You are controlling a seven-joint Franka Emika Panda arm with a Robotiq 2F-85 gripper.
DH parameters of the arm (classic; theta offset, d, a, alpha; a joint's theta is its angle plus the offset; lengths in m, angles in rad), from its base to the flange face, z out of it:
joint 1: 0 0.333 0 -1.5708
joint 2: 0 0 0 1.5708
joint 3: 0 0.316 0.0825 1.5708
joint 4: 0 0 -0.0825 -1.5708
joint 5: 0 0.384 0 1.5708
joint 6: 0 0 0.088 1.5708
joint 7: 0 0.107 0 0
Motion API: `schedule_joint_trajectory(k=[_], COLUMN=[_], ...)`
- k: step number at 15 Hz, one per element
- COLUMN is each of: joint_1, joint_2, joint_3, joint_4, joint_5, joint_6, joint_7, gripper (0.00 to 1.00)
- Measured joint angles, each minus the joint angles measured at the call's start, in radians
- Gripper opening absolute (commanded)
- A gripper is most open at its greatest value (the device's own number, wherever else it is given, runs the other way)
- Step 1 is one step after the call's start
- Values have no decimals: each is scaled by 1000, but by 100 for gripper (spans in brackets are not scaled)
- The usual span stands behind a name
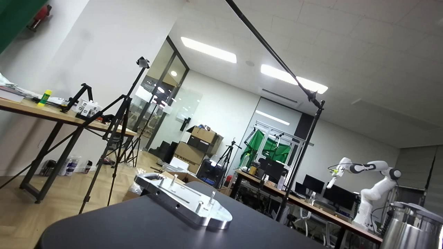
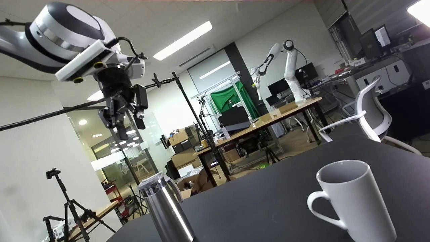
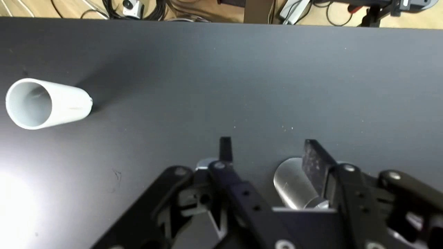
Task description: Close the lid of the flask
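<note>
The flask (image 2: 169,215) is a tall steel jug standing on the dark table. Its grey lid (image 2: 150,180) sits on top, beside the handle (image 2: 174,188). I cannot tell whether the lid is fully down. In an exterior view the flask's top part (image 1: 412,230) shows at the lower right corner, with its lid (image 1: 420,208). My gripper (image 2: 131,127) is above the flask, apart from it, with the fingers pointing down. In the wrist view the gripper (image 3: 268,140) is open and empty. The flask body (image 3: 296,183) shows behind one finger; its lid is mostly hidden by the gripper.
A white mug (image 2: 359,198) stands upright on the dark table (image 2: 255,201), well apart from the flask; it also shows in the wrist view (image 3: 67,103). A metal plate with pegs (image 1: 187,200) lies on the table. Cables lie past the table's edge (image 3: 221,23).
</note>
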Motion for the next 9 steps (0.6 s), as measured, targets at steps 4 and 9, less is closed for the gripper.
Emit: schedule_joint_trajectory(k=[4,9], joint_1=[-15,-15], joint_2=[-8,-7], joint_3=[-20,-21], joint_4=[1,1], joint_5=[-11,-14], joint_6=[-106,-117], joint_7=[-40,-47], gripper=[90,93])
